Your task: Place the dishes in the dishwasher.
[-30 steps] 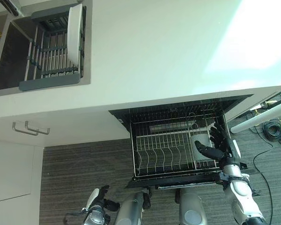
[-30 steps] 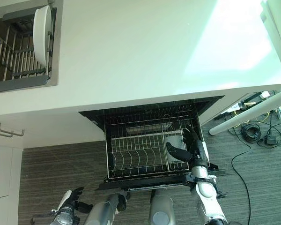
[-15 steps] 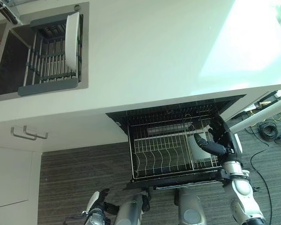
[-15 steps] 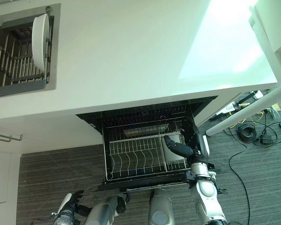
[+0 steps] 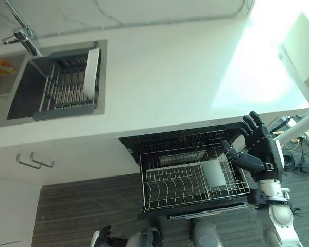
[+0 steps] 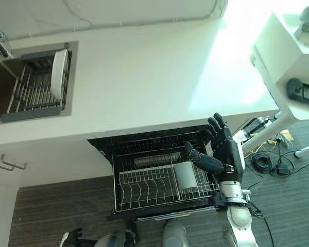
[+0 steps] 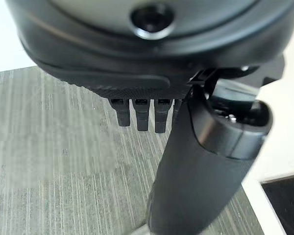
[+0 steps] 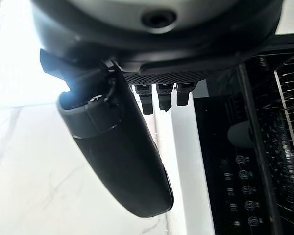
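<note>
Left eye view has your right hand up beside the dishwasher rack, fingers spread and holding nothing. One white container sits at the rack's right end, leaning a little between the wires. My read is that container is placed, so your next job is the plate waiting in the sink rack, on the far left of the bench. Lift the hand clear of the bench edge first, then cross over; that's a long reach for the right arm, so consider the left. Left hand hangs low over the floor, fingers loosely straight. The remaining plate is white and glossy, upright in the slats, so pinch its rim firmly.
</note>
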Robot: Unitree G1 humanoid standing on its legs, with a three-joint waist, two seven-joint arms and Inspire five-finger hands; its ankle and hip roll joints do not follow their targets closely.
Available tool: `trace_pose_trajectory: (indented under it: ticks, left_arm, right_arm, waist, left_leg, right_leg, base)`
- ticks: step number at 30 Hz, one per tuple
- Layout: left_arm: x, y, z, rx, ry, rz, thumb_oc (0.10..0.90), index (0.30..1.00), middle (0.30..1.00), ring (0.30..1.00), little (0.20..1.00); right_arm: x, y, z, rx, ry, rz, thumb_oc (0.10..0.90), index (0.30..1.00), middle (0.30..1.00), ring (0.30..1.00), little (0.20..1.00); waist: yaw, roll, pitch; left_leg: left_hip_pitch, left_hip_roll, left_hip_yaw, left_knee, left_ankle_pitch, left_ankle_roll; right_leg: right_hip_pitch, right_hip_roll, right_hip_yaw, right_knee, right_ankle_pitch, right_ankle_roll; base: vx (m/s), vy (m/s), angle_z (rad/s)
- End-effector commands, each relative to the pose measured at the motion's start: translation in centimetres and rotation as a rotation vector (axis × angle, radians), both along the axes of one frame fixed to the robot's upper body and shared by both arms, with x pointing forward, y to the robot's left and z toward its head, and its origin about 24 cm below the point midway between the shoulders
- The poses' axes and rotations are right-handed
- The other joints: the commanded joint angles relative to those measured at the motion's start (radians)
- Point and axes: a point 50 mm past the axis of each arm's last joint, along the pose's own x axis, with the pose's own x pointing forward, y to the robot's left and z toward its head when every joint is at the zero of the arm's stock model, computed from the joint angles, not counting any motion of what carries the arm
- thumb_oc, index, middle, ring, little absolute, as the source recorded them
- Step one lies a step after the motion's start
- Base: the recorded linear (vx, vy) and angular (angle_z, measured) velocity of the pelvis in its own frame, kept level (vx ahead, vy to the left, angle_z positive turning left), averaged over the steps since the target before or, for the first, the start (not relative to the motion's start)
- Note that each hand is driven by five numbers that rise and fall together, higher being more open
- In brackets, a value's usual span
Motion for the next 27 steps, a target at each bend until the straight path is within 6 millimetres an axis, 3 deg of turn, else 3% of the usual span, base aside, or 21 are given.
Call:
trace_pose_trajectory:
  ticks: [1, 4, 6, 8, 9, 11, 12, 16, 18, 19, 27]
  left_arm:
    - [-1.0, 0.1, -0.2, -0.028, -0.017, 0.021, 0.800, 0.900, 0.900, 0.900, 0.900]
    - [-0.2, 0.0, 0.0, -0.010, -0.017, -0.041, 0.800, 0.900, 0.900, 0.900, 0.900]
    - [0.8, -0.3, 0.2, 0.028, -0.025, -0.144, 0.800, 0.900, 0.900, 0.900, 0.900]
    - [1.2, -0.1, 0.5, 0.051, -0.030, -0.155, 0.800, 0.900, 0.900, 0.900, 0.900]
    - [1.3, 0.5, 0.6, 0.057, -0.018, -0.127, 0.800, 0.900, 0.900, 0.900, 0.900]
    - [1.2, 1.0, 0.7, 0.068, 0.003, -0.138, 0.800, 0.900, 0.900, 0.900, 0.900]
    - [1.0, 1.3, 0.6, 0.064, 0.021, -0.136, 0.800, 0.900, 0.900, 0.900, 0.900]
    - [0.2, 0.9, 0.3, 0.036, 0.040, -0.147, 0.800, 0.900, 0.900, 0.900, 0.900]
    - [-0.1, 0.4, 0.1, 0.022, 0.039, -0.151, 0.800, 0.900, 0.900, 0.900, 0.900]
    - [-0.3, 0.2, 0.0, 0.021, 0.039, -0.151, 0.800, 0.900, 0.900, 0.900, 0.900]
    - [-1.4, 0.3, -0.1, 0.030, 0.054, -0.140, 0.800, 0.900, 0.900, 0.900, 0.900]
  right_arm:
    - [0.9, -0.6, 7.3, -0.026, -0.409, 0.000, 0.800, 0.900, 0.900, 0.900, 0.900]
    - [1.1, -0.7, 7.6, 0.005, -0.420, -0.018, 0.800, 0.900, 0.900, 0.900, 0.900]
    - [1.0, -0.3, 7.6, 0.040, -0.428, -0.016, 0.800, 0.900, 0.900, 0.900, 0.900]
    - [0.9, 0.3, 7.5, 0.051, -0.430, 0.024, 0.800, 0.900, 0.900, 0.900, 0.900]
    - [0.9, 1.1, 7.6, 0.054, -0.451, 0.042, 0.800, 0.900, 0.900, 0.900, 0.900]
    - [0.8, 1.0, 7.6, 0.063, -0.459, 0.031, 0.800, 0.900, 0.900, 0.900, 0.900]
    - [0.7, 0.9, 7.5, 0.069, -0.461, 0.023, 0.800, 0.900, 0.900, 0.900, 0.900]
    - [0.8, 0.8, 7.3, 0.082, -0.458, 0.012, 0.800, 0.900, 0.900, 0.900, 0.900]
    - [0.9, 0.8, 7.5, 0.078, -0.459, 0.019, 0.800, 0.900, 0.900, 0.900, 0.900]
    - [1.0, 0.6, 7.5, 0.087, -0.456, 0.016, 0.800, 0.900, 0.900, 0.900, 0.900]
    - [0.8, 0.8, 7.0, 0.091, -0.424, 0.044, 0.800, 0.900, 0.900, 0.900, 0.900]
  waist:
    - [0.001, 0.032, -0.017]
    - [-0.010, 0.033, -0.027]
    - [-0.016, 0.036, -0.034]
    - [-0.012, 0.044, -0.036]
    - [-0.004, 0.070, -0.037]
    - [-0.009, 0.083, -0.046]
    - [0.000, 0.082, -0.055]
    - [0.015, 0.067, -0.070]
    - [0.035, 0.053, -0.067]
    - [0.039, 0.048, -0.067]
    - [0.038, 0.048, -0.081]
  left_leg:
    - [0.100, 0.052, -0.058, -0.072, -0.108, 0.001]
    - [0.104, 0.049, -0.033, -0.072, -0.159, 0.016]
    - [0.106, 0.024, -0.025, -0.072, -0.191, 0.040]
    - [0.111, 0.018, 0.022, -0.072, -0.205, 0.055]
    - [0.099, 0.047, 0.066, -0.072, -0.205, 0.071]
    - [0.080, 0.054, 0.074, -0.072, -0.201, 0.087]
    - [0.064, 0.049, 0.086, -0.072, -0.199, 0.095]
    - [0.041, 0.024, 0.089, -0.072, -0.186, 0.091]
    - [0.032, 0.005, 0.103, -0.072, -0.177, 0.087]
    - [0.024, -0.007, 0.094, -0.072, -0.172, 0.086]
    - [0.021, -0.025, 0.086, -0.072, -0.160, 0.074]
  right_leg:
    - [-0.059, 0.051, 0.122, 0.010, -0.068, 0.025]
    - [-0.079, 0.017, 0.130, 0.010, -0.043, 0.059]
    - [-0.098, -0.012, 0.120, 0.010, -0.008, 0.085]
    - [-0.110, -0.008, 0.037, 0.010, 0.022, 0.085]
    - [-0.063, 0.069, -0.044, 0.010, -0.007, 0.064]
    - [-0.025, 0.140, -0.064, 0.018, -0.020, 0.043]
    - [0.001, 0.180, -0.093, 0.050, -0.062, 0.017]
    - [0.055, 0.255, -0.100, 0.010, -0.109, -0.027]
    - [0.062, 0.241, -0.113, 0.010, -0.162, -0.042]
    - [0.049, 0.244, -0.088, 0.010, -0.174, -0.047]
    - [0.017, 0.238, -0.077, 0.010, -0.168, -0.053]
  base:
    - [0.03, 0.665, -0.40]
    - [-0.01, 0.385, -0.69]
    - [-0.03, 0.429, -0.36]
    - [-0.15, 0.505, -0.33]
    - [-0.20, 0.503, -1.01]
    - [-0.12, 0.287, -0.90]
    - [-0.06, 0.130, -0.18]
    - [-0.01, 0.025, -0.06]
    - [-0.01, -0.034, -0.17]
    - [-0.02, -0.104, 0.15]
    - [0.02, -0.087, 0.03]
